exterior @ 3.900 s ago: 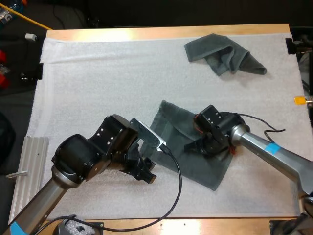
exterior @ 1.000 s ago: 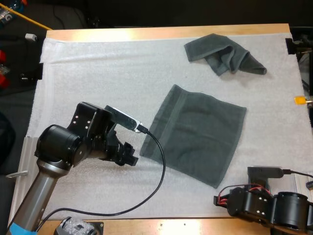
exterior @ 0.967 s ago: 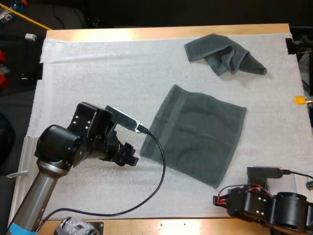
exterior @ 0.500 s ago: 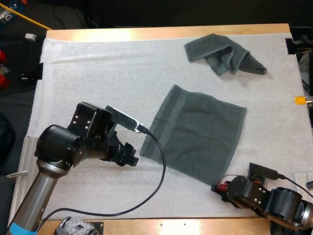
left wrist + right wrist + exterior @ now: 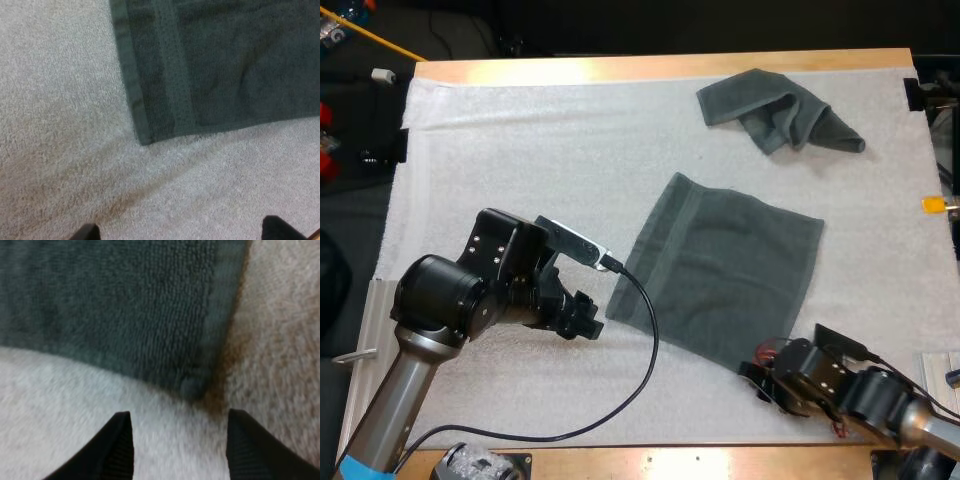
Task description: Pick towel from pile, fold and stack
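A dark grey-green towel [image 5: 720,270] lies spread flat in the middle of the white mat [image 5: 520,160]. A second towel [image 5: 775,110] sits crumpled at the far right. My left gripper [image 5: 584,324] hovers just left of the flat towel's near left corner [image 5: 145,139]; its fingertips [image 5: 86,233] stand wide apart, open and clear of the cloth. My right gripper [image 5: 754,376] is low at the towel's nearest corner [image 5: 194,388], open, with that corner just ahead of its fingers [image 5: 119,445].
A ribbed metal bar [image 5: 370,340] lies off the mat's near left edge. The table's wooden front edge [image 5: 700,462] runs close under the right arm. Bare mat stretches across the far left.
Since 3.9 s ago the right gripper has let go of the towel, which now lies flat. In the last second the right gripper moved left and forward to the towel's nearest corner. The left arm stayed still.
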Controlling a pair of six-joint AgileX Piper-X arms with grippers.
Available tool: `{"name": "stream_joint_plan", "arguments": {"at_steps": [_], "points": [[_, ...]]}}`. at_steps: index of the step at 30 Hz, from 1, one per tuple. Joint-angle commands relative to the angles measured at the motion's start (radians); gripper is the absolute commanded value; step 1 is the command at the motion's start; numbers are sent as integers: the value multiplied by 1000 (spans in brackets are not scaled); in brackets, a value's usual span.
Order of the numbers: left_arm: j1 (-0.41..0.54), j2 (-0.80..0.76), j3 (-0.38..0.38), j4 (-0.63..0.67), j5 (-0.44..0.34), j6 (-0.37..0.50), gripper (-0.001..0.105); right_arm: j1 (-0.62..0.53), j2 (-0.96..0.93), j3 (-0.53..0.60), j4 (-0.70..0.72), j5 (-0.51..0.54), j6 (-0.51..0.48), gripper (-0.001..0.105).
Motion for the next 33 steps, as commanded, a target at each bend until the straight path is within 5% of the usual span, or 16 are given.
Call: {"name": "stream_joint_plan", "arguments": {"at_steps": [1, 15, 25, 33], "points": [[1, -5, -1, 6, 6, -1, 61, -4, 26, 0, -29, -10, 3, 43], [1, -5, -1, 6, 6, 3, 61, -4, 208, 0, -154, 28, 52, 41], [1, -5, -1, -3, 6, 3, 61, -1, 209, 0, -155, 50, 52, 3], [1, 7, 3, -95, 13, -6, 61, -1, 179, -2, -104, 50, -19, 0]]}}
